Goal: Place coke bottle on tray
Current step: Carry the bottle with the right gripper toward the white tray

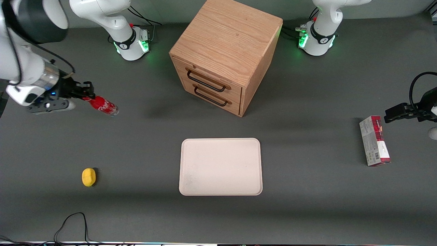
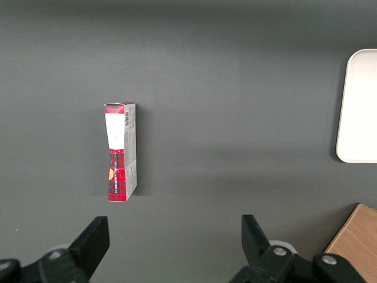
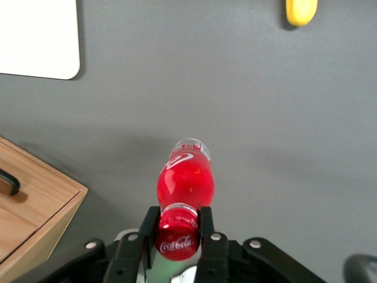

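Note:
The coke bottle is a small red bottle with a white script logo and a clear base. My right gripper is shut on its red cap end and holds it tilted above the table, toward the working arm's end. In the right wrist view the gripper has a finger on each side of the bottle's cap. The cream-white tray lies flat at the table's middle, nearer the front camera than the cabinet. A corner of it shows in the right wrist view.
A wooden two-drawer cabinet stands farther from the front camera than the tray. A yellow lemon lies toward the working arm's end, nearer the camera than the bottle. A red-and-grey carton box lies toward the parked arm's end.

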`<move>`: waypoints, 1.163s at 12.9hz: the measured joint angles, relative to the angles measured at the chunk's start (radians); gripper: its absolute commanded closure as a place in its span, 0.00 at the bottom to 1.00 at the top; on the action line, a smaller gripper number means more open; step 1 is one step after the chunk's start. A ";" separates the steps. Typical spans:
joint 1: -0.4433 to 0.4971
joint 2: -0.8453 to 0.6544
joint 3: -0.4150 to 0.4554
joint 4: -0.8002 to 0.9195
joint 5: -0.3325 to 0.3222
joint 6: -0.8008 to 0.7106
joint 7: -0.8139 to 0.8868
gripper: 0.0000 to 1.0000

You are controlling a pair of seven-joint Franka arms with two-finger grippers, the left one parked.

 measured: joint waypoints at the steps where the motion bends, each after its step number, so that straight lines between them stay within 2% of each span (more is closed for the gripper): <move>1: 0.000 0.061 0.000 0.110 0.000 -0.067 0.000 1.00; 3: 0.000 0.161 0.000 0.267 0.001 -0.155 0.001 1.00; 7: 0.003 0.279 0.002 0.381 0.011 -0.174 0.060 1.00; 9: 0.008 0.356 0.006 0.449 0.049 -0.172 0.144 1.00; 11: 0.011 0.493 0.054 0.592 0.065 -0.166 0.259 1.00; 13: 0.024 0.668 0.126 0.749 0.066 -0.097 0.435 1.00; 15: 0.047 0.809 0.152 0.842 0.066 0.036 0.555 1.00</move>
